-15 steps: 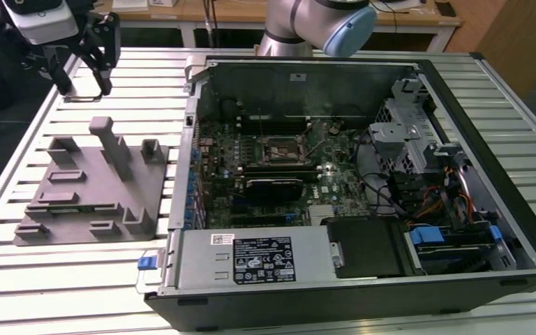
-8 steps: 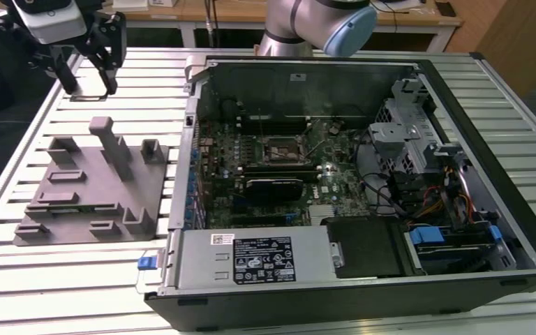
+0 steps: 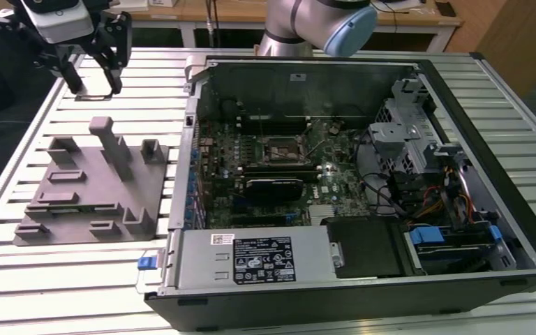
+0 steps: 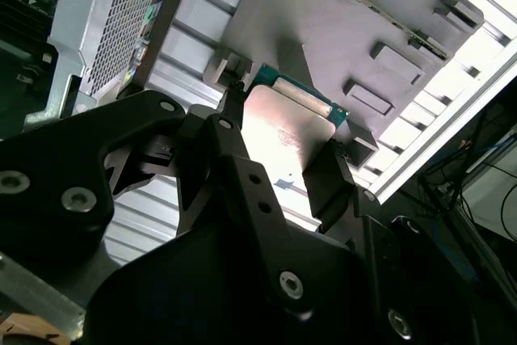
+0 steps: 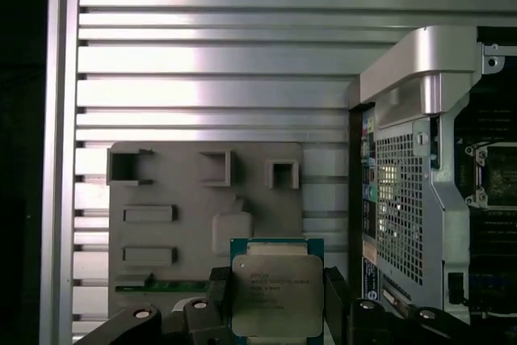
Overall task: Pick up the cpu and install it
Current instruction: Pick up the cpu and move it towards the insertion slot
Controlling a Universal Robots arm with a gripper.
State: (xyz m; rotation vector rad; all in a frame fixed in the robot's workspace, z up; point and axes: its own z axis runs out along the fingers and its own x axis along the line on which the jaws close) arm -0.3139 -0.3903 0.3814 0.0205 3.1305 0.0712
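Black fingers [image 4: 242,175] sit closest to the lens in both wrist views, and your gripper [image 5: 277,287] is closed on the cpu [image 5: 277,296], pinching two opposite edges. The first wrist view shows you the chip's silvery top face-on, with a green rim, and the grey fixture [image 5: 202,191] behind it. The second wrist view shows the same chip at a slant, its metal face catching light. The exterior view adds what the wrist cameras lack: the gripper [image 3: 91,82] is held high above the slatted table [image 3: 72,279], past the fixture's far end, at the exterior view's left. The open case [image 3: 296,77] lies toward the exterior view's right, its socket [image 3: 280,148] well apart from the gripper.
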